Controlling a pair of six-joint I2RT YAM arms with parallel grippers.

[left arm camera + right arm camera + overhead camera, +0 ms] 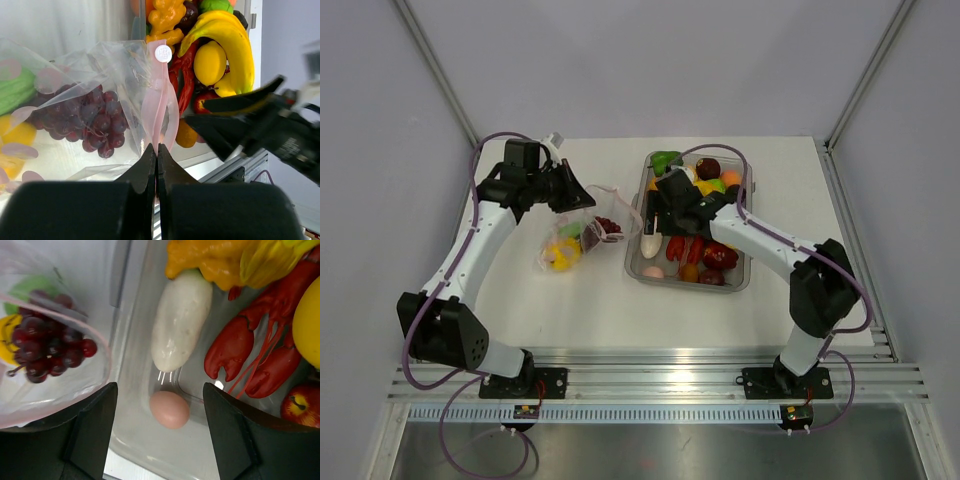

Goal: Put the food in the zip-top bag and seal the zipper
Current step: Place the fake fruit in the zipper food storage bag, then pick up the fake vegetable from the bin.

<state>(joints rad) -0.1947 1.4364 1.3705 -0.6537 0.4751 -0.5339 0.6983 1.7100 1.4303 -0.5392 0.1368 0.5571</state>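
Observation:
The clear zip-top bag (572, 243) lies left of the tray, its mouth held open toward the tray. It holds purple grapes (95, 120), a green piece (14, 90) and a yellow piece (15, 136). My left gripper (157, 148) is shut on the pinkish zipper strip (161, 95) and shows above the bag in the top view (578, 197). My right gripper (160, 388) is open and empty over the middle of the tray's left side, its fingers either side of a pink egg (170, 410). The bag's grapes (50, 347) show at the left of the right wrist view.
The grey translucent tray (747, 272) holds several toy foods: a white radish-like piece (180, 320), a red lobster (250, 347), an apple (300, 405), a banana (227, 35), a lemon (210, 62). Metal rails run along the table's near edge.

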